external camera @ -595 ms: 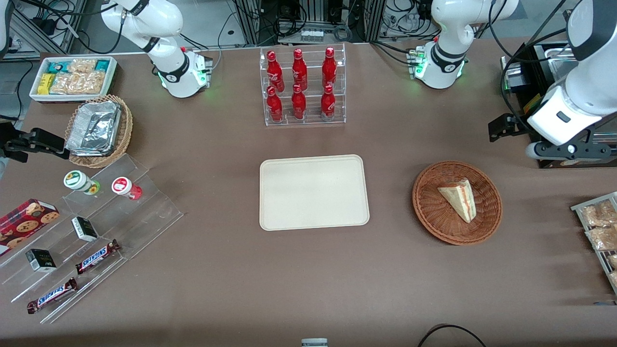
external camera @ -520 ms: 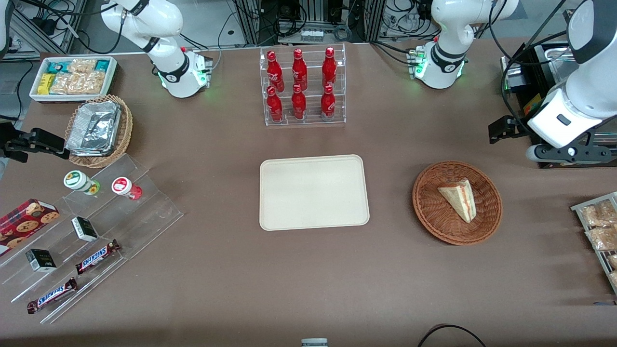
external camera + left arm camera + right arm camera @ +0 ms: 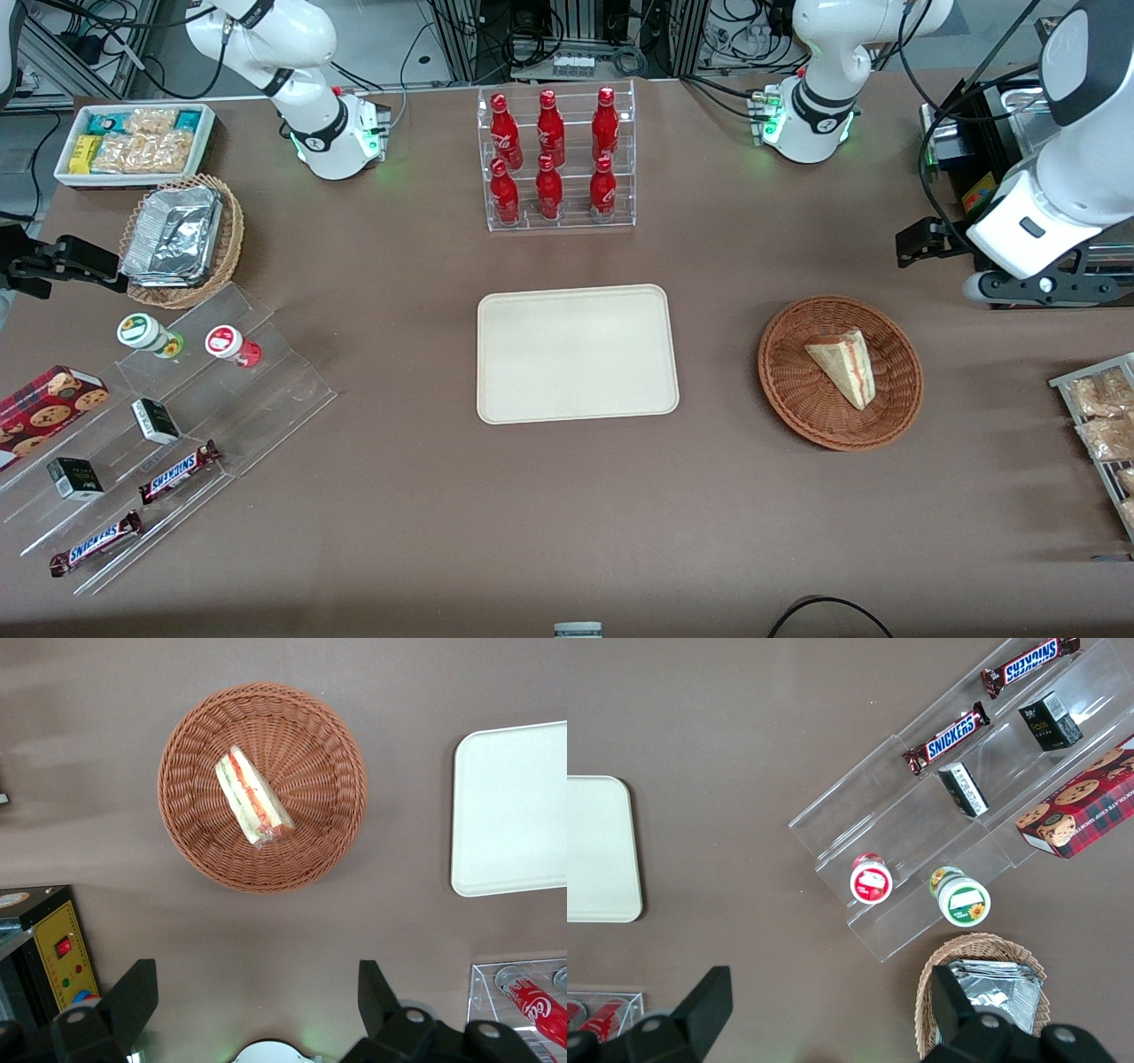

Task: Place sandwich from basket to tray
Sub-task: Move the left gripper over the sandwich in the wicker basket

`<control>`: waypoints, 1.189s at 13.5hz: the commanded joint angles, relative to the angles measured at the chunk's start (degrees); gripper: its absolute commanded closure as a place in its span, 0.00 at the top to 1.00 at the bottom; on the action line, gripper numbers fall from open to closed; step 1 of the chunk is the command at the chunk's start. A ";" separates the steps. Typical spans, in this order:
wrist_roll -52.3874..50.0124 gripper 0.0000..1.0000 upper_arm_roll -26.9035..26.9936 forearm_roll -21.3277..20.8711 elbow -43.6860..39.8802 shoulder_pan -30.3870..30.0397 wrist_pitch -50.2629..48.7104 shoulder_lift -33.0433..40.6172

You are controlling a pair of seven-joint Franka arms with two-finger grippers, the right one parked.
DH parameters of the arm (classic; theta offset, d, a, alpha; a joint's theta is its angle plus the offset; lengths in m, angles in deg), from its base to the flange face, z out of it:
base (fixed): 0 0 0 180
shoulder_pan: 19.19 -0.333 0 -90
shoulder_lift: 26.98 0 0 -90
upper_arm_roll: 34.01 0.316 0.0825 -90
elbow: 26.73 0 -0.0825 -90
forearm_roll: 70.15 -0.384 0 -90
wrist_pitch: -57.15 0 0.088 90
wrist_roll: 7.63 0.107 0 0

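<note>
The sandwich point(image 3: 842, 366), a pale wedge with red and green filling, lies in the reddish-brown wicker basket point(image 3: 788, 390). It also shows in the left wrist view point(image 3: 252, 797), in the middle of the basket point(image 3: 195, 842). The cream tray point(image 3: 576, 353) lies empty beside the basket, toward the parked arm's end; its edge shows in the left wrist view point(image 3: 505, 806). My left gripper point(image 3: 1032, 285) hangs high above the table, beside the basket toward the working arm's end and farther from the front camera. It point(image 3: 255, 979) is open and empty, with the fingers point(image 3: 133, 992) wide apart.
A clear rack of red bottles point(image 3: 554, 159) stands farther from the front camera than the tray. A black box with a yellow panel point(image 3: 53, 948) sits near my gripper. Snack packets point(image 3: 1099, 416) lie at the working arm's end. Acrylic steps with snacks point(image 3: 168, 416) and a foil-filled basket point(image 3: 182, 239) are at the parked arm's end.
My left gripper has hardly moved. The sandwich, basket and tray have not moved.
</note>
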 commanded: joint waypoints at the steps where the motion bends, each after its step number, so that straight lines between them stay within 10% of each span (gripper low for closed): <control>1: -0.75 1.00 -0.16 -0.39 3.43 -0.26 3.30 -0.10; 16: -11.71 1.00 0.80 -1.01 21.46 -2.19 30.64 -7.57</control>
